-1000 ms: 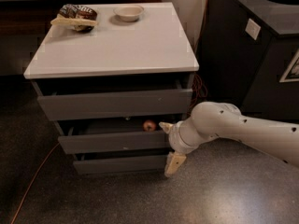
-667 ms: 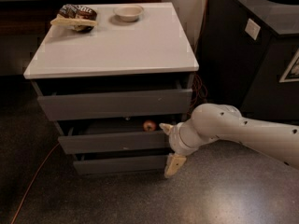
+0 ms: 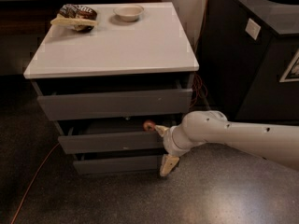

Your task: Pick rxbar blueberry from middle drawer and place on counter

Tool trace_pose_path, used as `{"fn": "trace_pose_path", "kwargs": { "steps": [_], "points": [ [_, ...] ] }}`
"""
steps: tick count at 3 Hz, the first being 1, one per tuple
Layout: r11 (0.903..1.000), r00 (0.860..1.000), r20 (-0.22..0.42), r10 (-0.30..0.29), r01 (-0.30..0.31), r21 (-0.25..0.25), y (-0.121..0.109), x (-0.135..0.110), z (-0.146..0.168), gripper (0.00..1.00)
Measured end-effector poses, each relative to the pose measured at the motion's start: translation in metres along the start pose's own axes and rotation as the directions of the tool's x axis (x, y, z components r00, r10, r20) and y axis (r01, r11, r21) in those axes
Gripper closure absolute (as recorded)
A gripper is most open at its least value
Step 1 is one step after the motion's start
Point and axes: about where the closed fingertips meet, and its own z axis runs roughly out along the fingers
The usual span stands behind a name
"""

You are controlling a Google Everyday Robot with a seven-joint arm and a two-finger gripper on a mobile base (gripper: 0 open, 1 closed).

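Note:
The middle drawer (image 3: 112, 142) is pulled out a little, and its dark inside shows as a narrow gap. No rxbar blueberry shows in that gap; it is hidden. My gripper (image 3: 162, 150) is at the drawer's right end, open. One finger points at the drawer's top edge and the other hangs down past the bottom drawer front. The white arm comes in from the right. The pale counter (image 3: 117, 45) tops the cabinet.
A small red apple (image 3: 148, 125) sits in the middle drawer by my upper finger. A snack bag (image 3: 74, 17) and a small bowl (image 3: 128, 12) rest at the counter's back. A black cabinet (image 3: 261, 50) stands to the right. An orange cable (image 3: 32, 181) crosses the floor.

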Motion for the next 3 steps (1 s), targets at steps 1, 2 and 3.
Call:
{"fn": "trace_pose_path", "kwargs": {
  "steps": [1,2,3],
  "points": [
    [1.0,1.0,0.0,-0.002,0.002,-0.002,-0.015,0.012,0.033,0.0],
    [0.9999,1.0,0.01,0.014,-0.014,-0.006,-0.037,0.028,0.073,0.0],
    [0.9996,0.999,0.019,0.026,-0.026,-0.006,-0.053,0.037,0.1,0.0]
  ]
}}
